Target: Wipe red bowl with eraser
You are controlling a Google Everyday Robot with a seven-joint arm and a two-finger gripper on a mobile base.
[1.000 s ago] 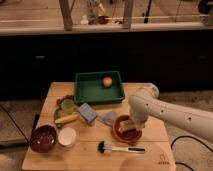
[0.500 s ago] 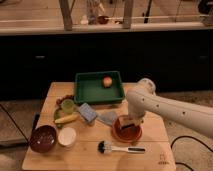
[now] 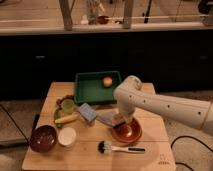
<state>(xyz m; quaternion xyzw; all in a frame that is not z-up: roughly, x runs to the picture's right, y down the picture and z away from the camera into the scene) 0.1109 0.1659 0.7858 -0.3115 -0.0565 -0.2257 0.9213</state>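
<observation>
The tool (image 3: 120, 121) is hanging over the red bowl (image 3: 128, 132)'s left rim, and I cannot tell its grip. The eraser, probably light and stiff, is likely wanting a pinch across its narrow sides.

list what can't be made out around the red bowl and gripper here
All in the camera view:
- eraser: cannot be told apart from the gripper, which sits low over the red bowl at its left rim.
- red bowl's left inside: hidden by the gripper.
- whether the gripper touches the bowl: cannot tell.
- arm: its base is cut off by the right edge.
- round fruit in the green tray: too small to name.
</observation>
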